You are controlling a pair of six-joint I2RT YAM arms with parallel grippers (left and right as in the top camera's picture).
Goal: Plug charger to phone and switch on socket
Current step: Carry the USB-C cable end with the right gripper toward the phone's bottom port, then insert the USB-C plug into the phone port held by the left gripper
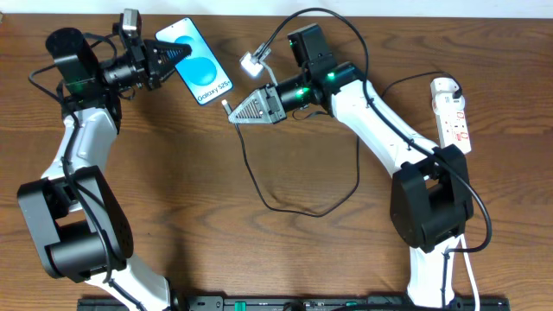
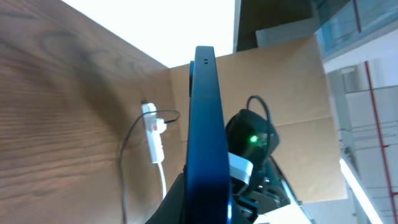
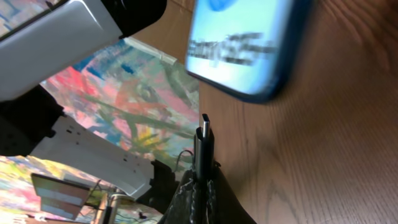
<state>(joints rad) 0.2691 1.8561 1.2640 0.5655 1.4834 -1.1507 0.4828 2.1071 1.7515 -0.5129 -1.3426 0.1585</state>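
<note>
The phone [image 1: 197, 62] has a mostly white screen with a blue circle and dark text and is held off the table by my left gripper [image 1: 175, 53], shut on its top end. In the left wrist view the phone [image 2: 205, 124] shows edge-on between the fingers. My right gripper [image 1: 235, 112] is shut on the charger's small plug tip [image 3: 204, 134], which points at the phone's lower end [image 3: 249, 43] a short gap away. The thin black charger cable [image 1: 298, 207] loops over the table. The white socket [image 1: 453, 112] lies at the far right, also small in the left wrist view [image 2: 153, 134].
The right arm's small wrist camera hangs beside the phone. The wooden table's far edge [image 1: 389, 10] runs along the top. The arm bases stand at the near edge [image 1: 285, 302].
</note>
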